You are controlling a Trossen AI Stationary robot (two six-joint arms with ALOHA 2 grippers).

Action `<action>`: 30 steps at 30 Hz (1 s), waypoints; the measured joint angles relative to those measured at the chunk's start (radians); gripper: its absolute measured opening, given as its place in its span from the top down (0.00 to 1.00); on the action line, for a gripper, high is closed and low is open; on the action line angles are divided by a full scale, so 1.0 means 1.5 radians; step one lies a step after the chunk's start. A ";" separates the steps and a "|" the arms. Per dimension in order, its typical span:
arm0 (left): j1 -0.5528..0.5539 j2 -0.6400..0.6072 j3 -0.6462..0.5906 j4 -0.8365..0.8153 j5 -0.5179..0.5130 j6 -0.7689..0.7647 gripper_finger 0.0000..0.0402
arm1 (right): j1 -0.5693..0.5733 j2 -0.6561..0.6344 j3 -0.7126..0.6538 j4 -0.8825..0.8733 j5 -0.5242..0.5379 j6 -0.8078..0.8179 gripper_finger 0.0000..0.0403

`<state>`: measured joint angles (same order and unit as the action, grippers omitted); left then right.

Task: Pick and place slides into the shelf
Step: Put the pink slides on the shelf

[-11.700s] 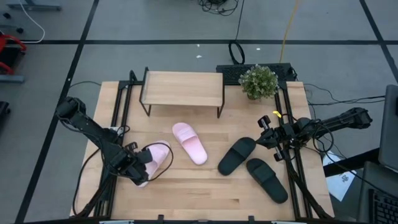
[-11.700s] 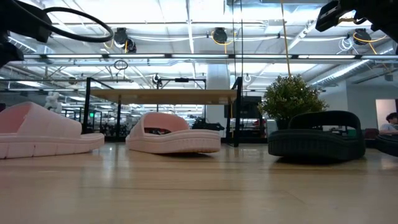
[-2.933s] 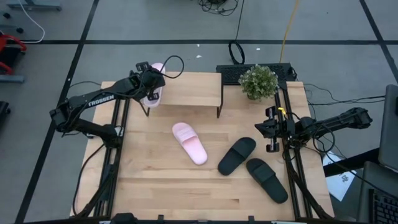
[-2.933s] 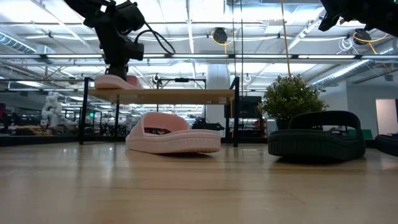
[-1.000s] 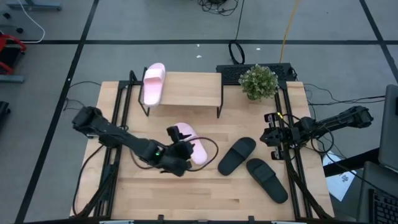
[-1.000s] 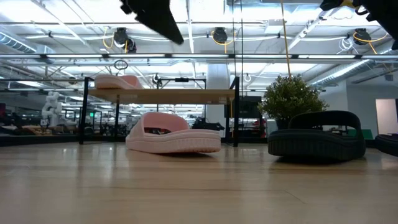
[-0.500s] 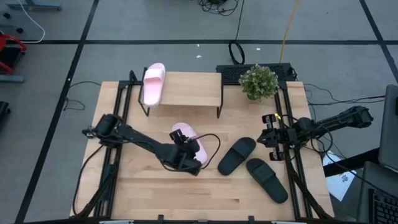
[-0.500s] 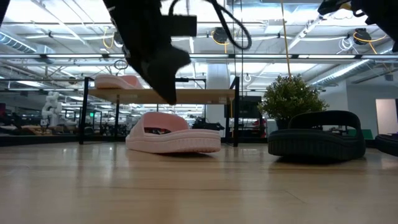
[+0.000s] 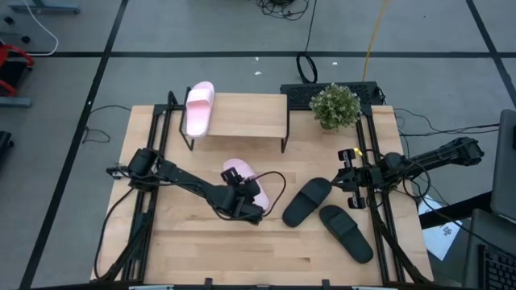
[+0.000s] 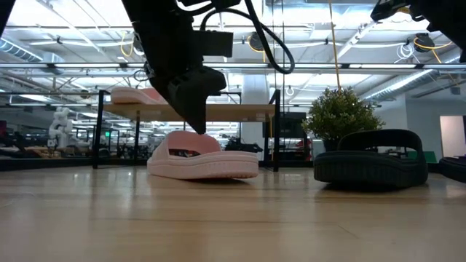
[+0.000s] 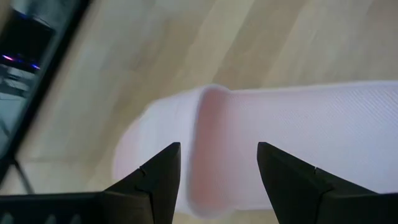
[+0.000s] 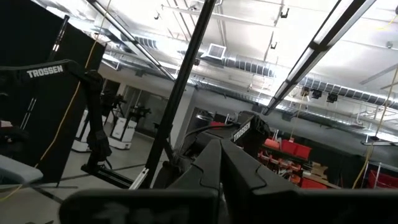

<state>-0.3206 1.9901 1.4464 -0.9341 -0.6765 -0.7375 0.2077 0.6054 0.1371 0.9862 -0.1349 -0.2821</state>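
High view: wooden table (image 9: 201,242) with both arms, four slides, a shelf and a potted plant (image 9: 335,105).
Writing, right wrist view: "TROSSEN" in white capitals on a dark arm in the room.
Writing, other views: none legible.
Shelf (image 9: 242,114): light wood top board on thin black legs, at the table's far edge.
Pink slide on shelf (image 9: 198,108): pale pink, wide strap, lying at the top board's left end.
Pink slide on table (image 9: 239,175): pale pink, wide strap over an open toe; lies near the table's middle, in front of the shelf, partly covered by the left arm.
Black slides (image 9: 307,201) (image 9: 346,232): matte black, wide straps; they lie side by side right of centre, close together.
Left gripper (image 9: 246,205): low over the near end of the pink slide on the table; fingers (image 11: 149,180) part open, nothing gripped.
Right gripper (image 9: 348,179): raised at the table's right edge, fingers pressed together, holding nothing.
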 joint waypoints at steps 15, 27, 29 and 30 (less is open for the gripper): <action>0.001 0.000 0.000 -0.003 -0.010 0.015 0.47 | 0.000 0.000 0.000 -0.001 0.002 0.005 1.00; 0.020 0.000 0.000 -0.003 -0.019 0.040 0.47 | 0.000 0.000 0.000 0.011 0.002 0.005 1.00; 0.025 0.000 0.000 -0.003 -0.018 0.041 0.47 | 0.000 0.000 0.000 0.010 0.002 0.005 1.00; 0.028 0.000 0.000 -0.004 -0.018 0.041 0.47 | 0.000 0.000 0.000 0.010 0.002 0.005 1.00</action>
<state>-0.2794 1.9903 1.4464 -0.9401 -0.7029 -0.6758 0.2077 0.6052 0.1371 1.0016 -0.1322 -0.2741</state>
